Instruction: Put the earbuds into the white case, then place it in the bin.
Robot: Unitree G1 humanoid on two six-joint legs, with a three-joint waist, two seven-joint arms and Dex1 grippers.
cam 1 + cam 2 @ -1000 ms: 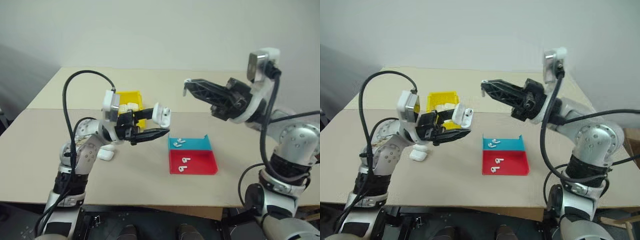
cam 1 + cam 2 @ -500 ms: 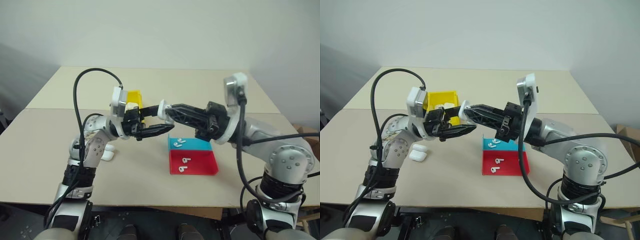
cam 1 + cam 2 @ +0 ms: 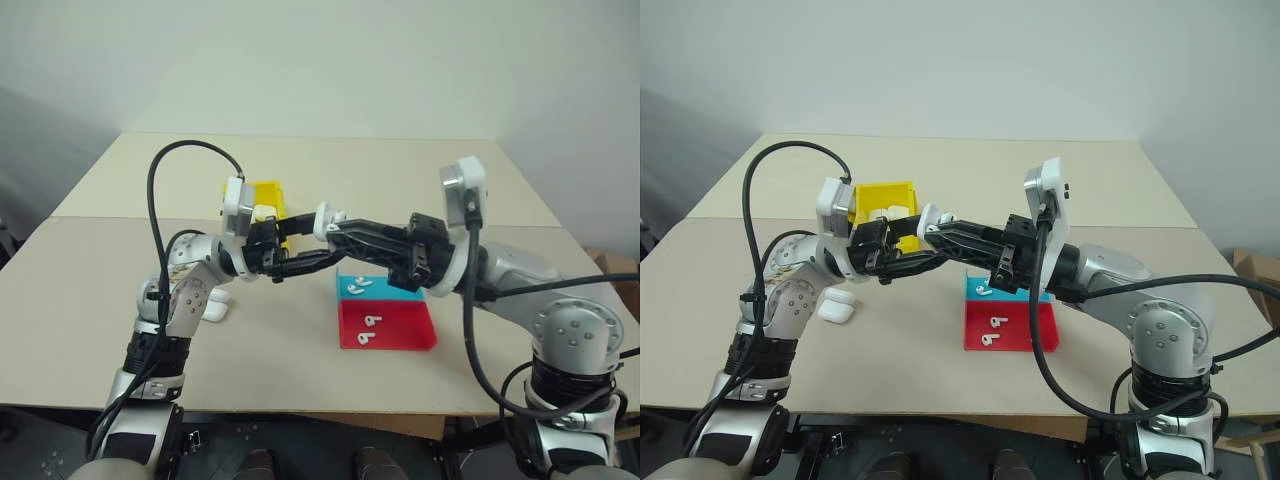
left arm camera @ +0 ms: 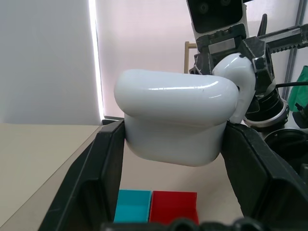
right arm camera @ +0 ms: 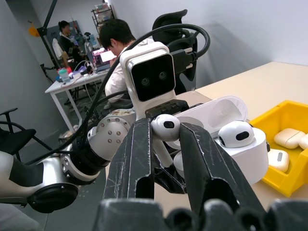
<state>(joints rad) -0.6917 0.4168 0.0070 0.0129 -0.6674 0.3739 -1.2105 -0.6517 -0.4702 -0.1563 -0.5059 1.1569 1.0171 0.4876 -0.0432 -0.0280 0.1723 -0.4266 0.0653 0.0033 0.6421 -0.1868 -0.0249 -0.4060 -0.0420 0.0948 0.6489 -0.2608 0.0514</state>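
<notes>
The beige table (image 3: 90, 300) carries the yellow bin (image 3: 885, 200) at the far left, with several closed white cases already inside, and the blue-and-red tray (image 3: 385, 312) near the middle, where four loose earbuds (image 3: 357, 288) lie, two in the blue part and two in the red. One spare case (image 3: 212, 308) rests on the table beside the left arm. Above the table, the left gripper (image 3: 300, 262) is clamped on the open white case (image 5: 231, 139), which already has one earbud seated in it. A second ago the right gripper (image 3: 335, 222) was high and well apart on the right; now it has come down and across to the left, and its tip meets the case. Its fingers (image 5: 139, 159) are pinched on a second earbud (image 5: 166, 126), held just beside the empty socket. I judge that the insertion step is close to its end: the earbud needs to go down into the socket, then the lid must close before the case goes into the bin.
</notes>
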